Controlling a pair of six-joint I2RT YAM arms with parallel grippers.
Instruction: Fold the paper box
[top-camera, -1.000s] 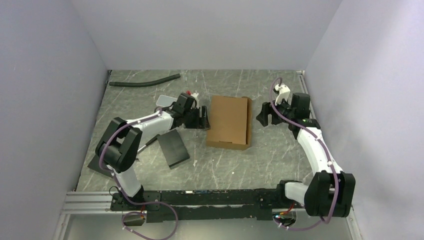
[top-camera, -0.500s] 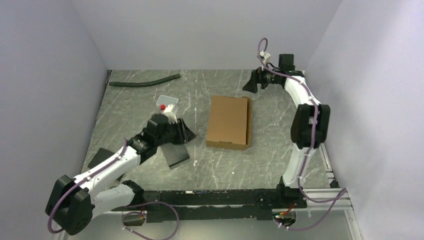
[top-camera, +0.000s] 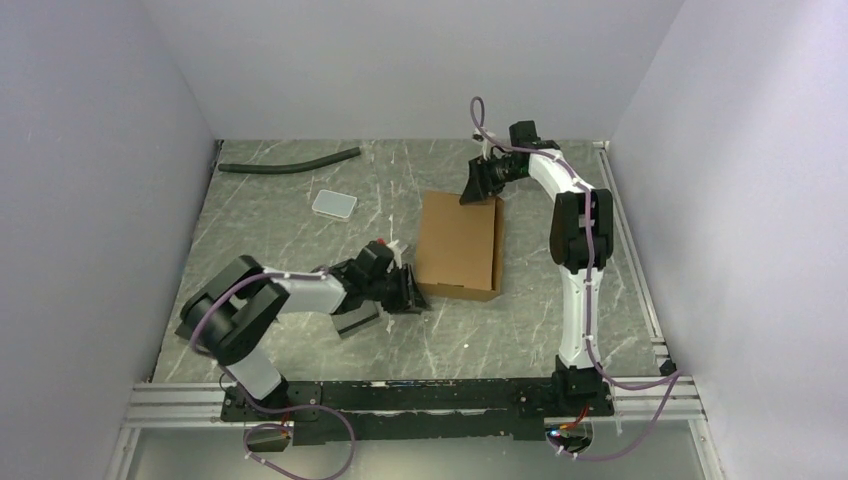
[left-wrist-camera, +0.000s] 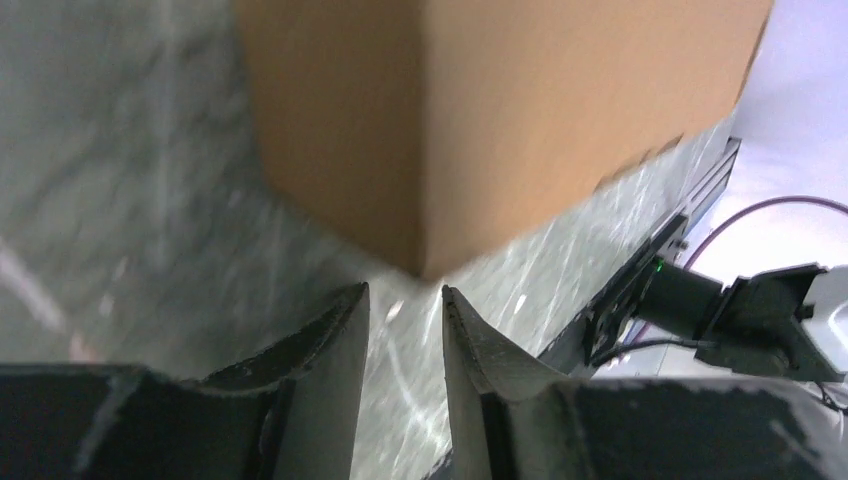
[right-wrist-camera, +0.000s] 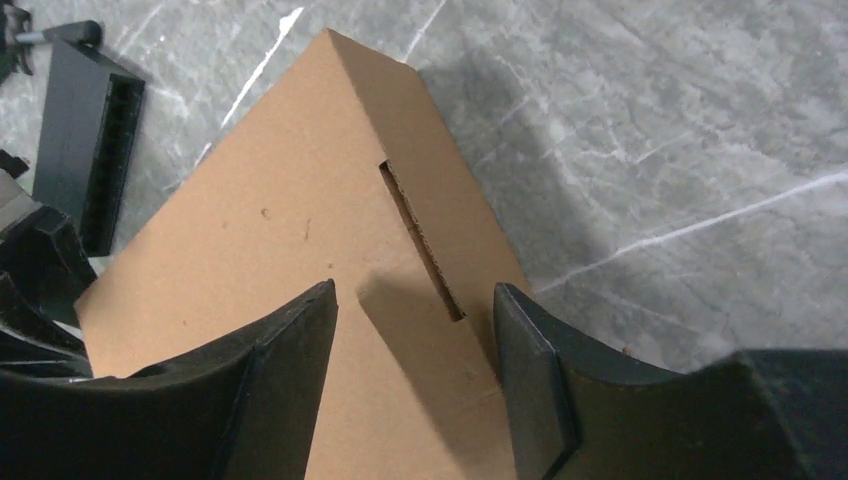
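Note:
The paper box (top-camera: 458, 243) is a shallow brown cardboard mailer lying flat at mid-table. My left gripper (top-camera: 408, 297) sits low on the table at the box's near-left corner. In the left wrist view that corner of the box (left-wrist-camera: 420, 150) stands just ahead of the left gripper (left-wrist-camera: 405, 292); its jaws are a narrow gap apart with only table between them. My right gripper (top-camera: 476, 187) hovers at the box's far edge. In the right wrist view the right gripper (right-wrist-camera: 414, 292) is open above the box's top (right-wrist-camera: 290, 240), beside a slot (right-wrist-camera: 420, 240).
A black flat slab (top-camera: 352, 320) lies left of the box, partly under my left arm, and shows as a black slab (right-wrist-camera: 85, 140) in the right wrist view. A clear plastic tray (top-camera: 333, 204) and a black hose (top-camera: 290, 162) lie at the back left. Walls close three sides.
My left arm swung back in to the box's near-left corner and its jaws narrowed. My right arm moved from just right of the box to the box's far edge.

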